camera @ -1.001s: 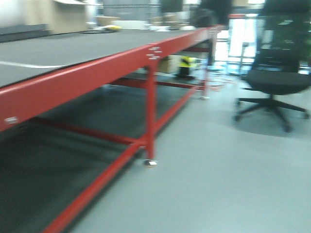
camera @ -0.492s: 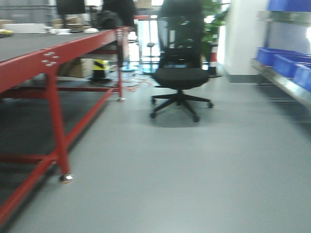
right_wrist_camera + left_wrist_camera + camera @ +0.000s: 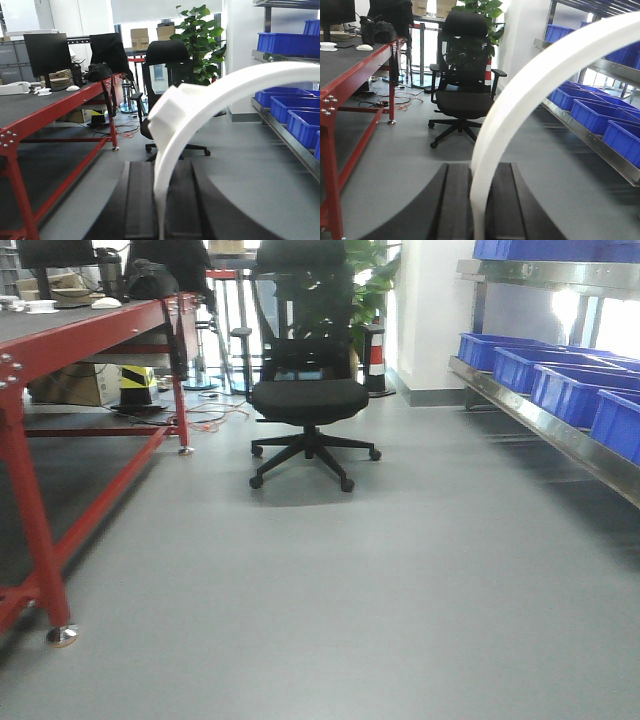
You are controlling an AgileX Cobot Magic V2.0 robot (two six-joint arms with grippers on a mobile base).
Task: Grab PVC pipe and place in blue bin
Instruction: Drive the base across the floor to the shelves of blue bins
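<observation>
In the left wrist view a white curved PVC pipe (image 3: pixel 520 95) rises from between the black fingers and arcs up to the right; my left gripper (image 3: pixel 479 169) is shut on it. The right wrist view shows a white curved PVC pipe (image 3: pixel 200 107) with a squared end at upper left, and my right gripper (image 3: pixel 161 166) is shut on it. Whether both hold one piece I cannot tell. Blue bins (image 3: pixel 520 365) (image 3: pixel 600 112) (image 3: pixel 295 110) sit in a row on a metal shelf at the right. The front view shows no gripper or pipe.
A black office chair (image 3: pixel 308 400) stands ahead on the grey floor. A red-framed table (image 3: pixel 40 340) runs along the left, with monitors and clutter at its far end. The metal shelf (image 3: pixel 560 435) lines the right wall. A potted plant (image 3: pixel 197 30) stands behind the chair.
The front view has swung right: the red table slid off to the left, the chair moved toward the middle, and the shelf of blue bins came into view.
</observation>
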